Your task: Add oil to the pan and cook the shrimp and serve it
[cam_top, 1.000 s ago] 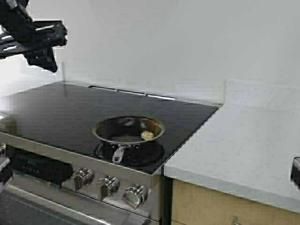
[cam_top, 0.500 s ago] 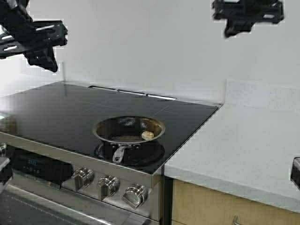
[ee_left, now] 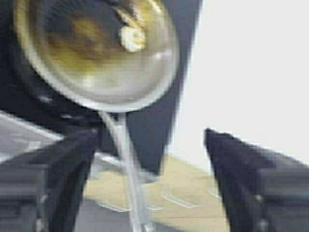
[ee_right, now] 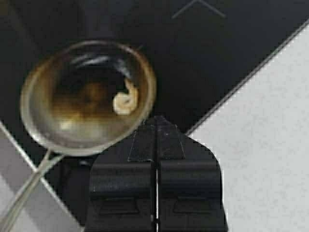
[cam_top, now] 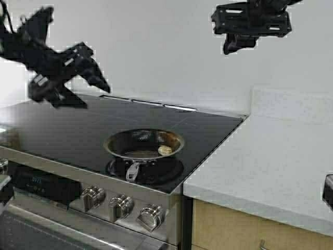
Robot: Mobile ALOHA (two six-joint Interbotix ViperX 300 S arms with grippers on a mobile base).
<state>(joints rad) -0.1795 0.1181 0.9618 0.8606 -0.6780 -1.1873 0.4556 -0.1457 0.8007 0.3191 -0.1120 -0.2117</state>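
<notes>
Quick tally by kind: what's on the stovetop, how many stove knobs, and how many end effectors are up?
Pans: 1
Shrimp: 1, in the pan
Knobs: 4
End effectors: 2, left end effector open, right end effector shut, both raised
Total: 8

Home kitchen; black glass cooktop (cam_top: 78,125) with steel knobs (cam_top: 120,206), pale countertop (cam_top: 270,161), wooden cabinet (cam_top: 229,229) below

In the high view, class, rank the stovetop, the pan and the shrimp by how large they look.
1. stovetop
2. pan
3. shrimp
</notes>
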